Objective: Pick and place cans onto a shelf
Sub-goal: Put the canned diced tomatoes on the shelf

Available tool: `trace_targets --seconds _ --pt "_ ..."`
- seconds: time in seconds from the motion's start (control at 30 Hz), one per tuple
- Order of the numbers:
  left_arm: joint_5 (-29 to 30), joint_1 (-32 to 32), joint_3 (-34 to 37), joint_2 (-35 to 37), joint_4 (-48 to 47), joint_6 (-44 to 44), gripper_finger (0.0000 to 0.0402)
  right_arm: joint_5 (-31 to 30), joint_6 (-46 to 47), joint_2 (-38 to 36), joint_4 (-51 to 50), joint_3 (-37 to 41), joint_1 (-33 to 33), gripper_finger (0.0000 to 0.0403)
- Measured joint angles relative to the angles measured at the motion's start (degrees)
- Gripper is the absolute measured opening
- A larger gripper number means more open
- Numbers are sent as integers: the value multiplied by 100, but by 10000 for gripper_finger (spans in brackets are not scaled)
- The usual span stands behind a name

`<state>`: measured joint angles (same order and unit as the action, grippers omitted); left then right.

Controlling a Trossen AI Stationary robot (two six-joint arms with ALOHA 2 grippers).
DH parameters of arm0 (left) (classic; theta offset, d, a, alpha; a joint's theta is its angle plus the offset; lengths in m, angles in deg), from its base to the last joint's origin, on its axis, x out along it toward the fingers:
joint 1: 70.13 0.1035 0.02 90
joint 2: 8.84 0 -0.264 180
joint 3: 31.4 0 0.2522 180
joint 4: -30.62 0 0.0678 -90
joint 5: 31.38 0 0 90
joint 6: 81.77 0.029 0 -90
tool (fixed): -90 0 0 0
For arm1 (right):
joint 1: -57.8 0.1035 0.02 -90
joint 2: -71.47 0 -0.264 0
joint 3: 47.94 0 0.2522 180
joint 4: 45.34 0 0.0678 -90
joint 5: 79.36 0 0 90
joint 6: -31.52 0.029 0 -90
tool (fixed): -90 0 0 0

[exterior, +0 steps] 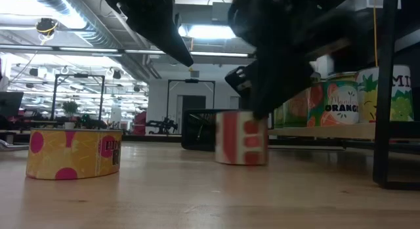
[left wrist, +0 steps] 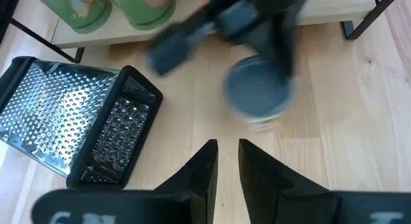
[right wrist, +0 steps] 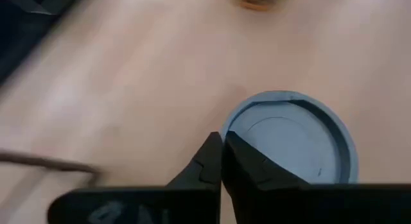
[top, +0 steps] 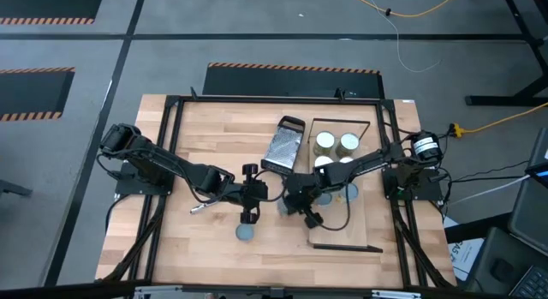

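A red-and-white can with a pale-blue top stands upright on the table just left of the shelf; it also shows in the right wrist view and the left wrist view. My right gripper is shut at this can's top rim. My left gripper is empty, its fingers a narrow gap apart, a little to the can's left. A yellow-and-pink can stands on the table nearer the front edge. Several cans stand on the shelf. My right gripper has its shut fingertips at the rim of the can's pale-blue top, coming from above at a slant. The can stands upright on the table. Whether the tips touch the rim or hang just over it, I cannot tell.
A flat metal grater lies on the table behind both grippers. A slim silver tool lies under the left arm. On the shelf, orange and pineapple cans stand close to the right gripper. The shelf's dark end edges stick up.
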<state>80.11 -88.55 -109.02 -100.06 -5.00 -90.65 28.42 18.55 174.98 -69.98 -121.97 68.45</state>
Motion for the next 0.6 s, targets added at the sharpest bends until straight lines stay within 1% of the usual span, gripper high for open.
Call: trace_targets --seconds 0.07,0.13,0.33,0.5,0.6 --pt "0 0 0 0 -1 0 55 491 -81 1 3 1 35 14" --pt "0 0 0 0 -1 0 55 658 -65 1 0 1 64 15" --pt "0 0 0 0 -1 0 55 459 431 1 28 1 81 22" --pt "0 0 0 0 -1 0 55 438 683 1 0 6 81 49" --pt "0 0 0 0 -1 0 55 435 878 1 3 6 79 56"
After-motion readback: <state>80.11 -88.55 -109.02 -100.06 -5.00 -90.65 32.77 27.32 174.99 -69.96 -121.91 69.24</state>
